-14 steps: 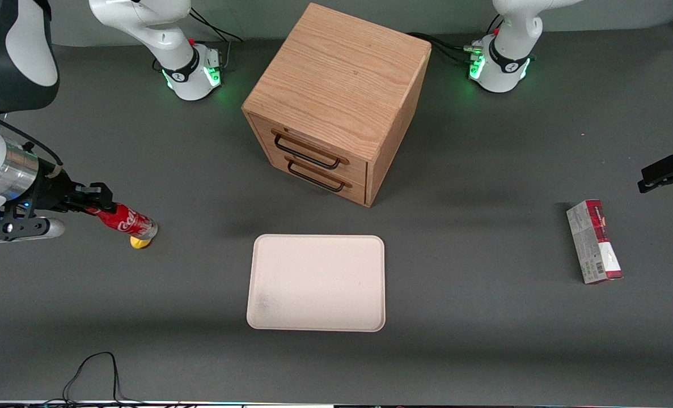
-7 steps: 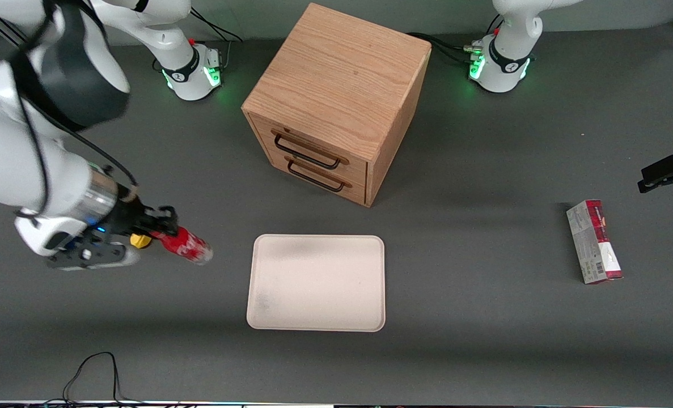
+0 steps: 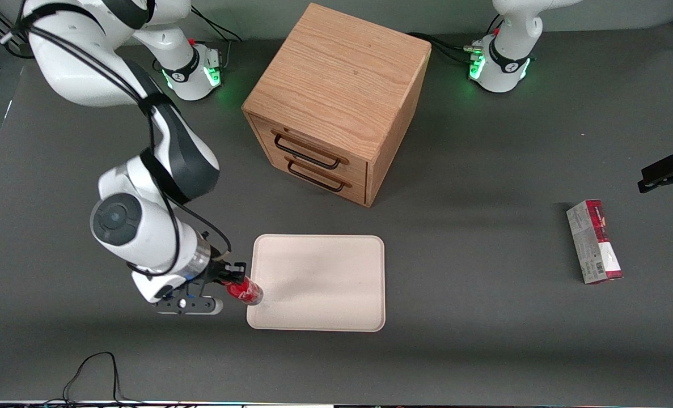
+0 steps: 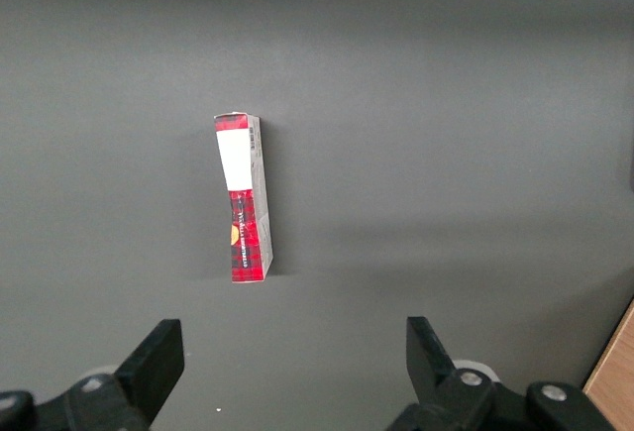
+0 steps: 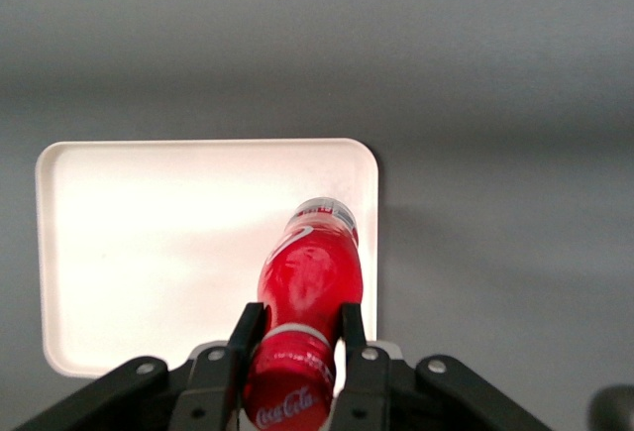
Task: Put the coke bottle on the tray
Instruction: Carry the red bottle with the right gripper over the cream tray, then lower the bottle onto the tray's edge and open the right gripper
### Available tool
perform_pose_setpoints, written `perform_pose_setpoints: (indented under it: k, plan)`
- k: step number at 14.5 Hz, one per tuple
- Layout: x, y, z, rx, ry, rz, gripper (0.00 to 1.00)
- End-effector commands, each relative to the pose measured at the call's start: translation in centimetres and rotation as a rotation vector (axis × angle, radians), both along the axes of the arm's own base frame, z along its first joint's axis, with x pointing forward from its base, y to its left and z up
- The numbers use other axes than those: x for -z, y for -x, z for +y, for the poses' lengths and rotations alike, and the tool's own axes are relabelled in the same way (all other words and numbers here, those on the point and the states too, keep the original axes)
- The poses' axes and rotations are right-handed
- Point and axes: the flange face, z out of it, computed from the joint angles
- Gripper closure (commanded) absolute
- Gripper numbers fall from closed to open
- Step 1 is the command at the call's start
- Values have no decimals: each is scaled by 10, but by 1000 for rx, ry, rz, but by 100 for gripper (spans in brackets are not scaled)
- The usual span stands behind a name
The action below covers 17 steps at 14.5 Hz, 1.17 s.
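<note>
My right gripper (image 3: 231, 279) is shut on the neck of the coke bottle (image 3: 246, 291), a small red bottle with a white script logo. The bottle hangs tilted in the air, its clear base over the rim of the tray (image 3: 319, 266) at the corner nearest the front camera on the working arm's end. In the right wrist view the gripper (image 5: 297, 337) has both black fingers (image 5: 245, 337) pressed on the bottle (image 5: 309, 282) just under its red cap, with the cream-pink tray (image 5: 158, 243) below it.
A wooden drawer cabinet (image 3: 336, 96) with two closed drawers stands farther from the front camera than the tray. A red-and-grey carton (image 3: 593, 241) lies toward the parked arm's end of the table, also in the left wrist view (image 4: 243, 198).
My right arm has carried the bottle from near the table's working-arm end toward the tray and nearer the front camera. The small yellow object seen earlier is now hidden.
</note>
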Motion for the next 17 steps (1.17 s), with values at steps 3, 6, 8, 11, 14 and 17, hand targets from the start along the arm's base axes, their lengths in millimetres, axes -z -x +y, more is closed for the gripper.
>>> perform_pose_setpoints:
  k: [3, 6, 8, 11, 14, 17]
  plan:
    - [49, -4, 11, -6, 9, -23, 100]
    - [62, -1, 14, -18, 16, -22, 100]
    - [69, -1, 17, -16, 5, -34, 100]
    - [72, -1, 16, -12, 4, -42, 11]
    - [71, -2, 15, -18, 15, -51, 0]
    - [51, -4, 3, -21, 47, -68, 0]
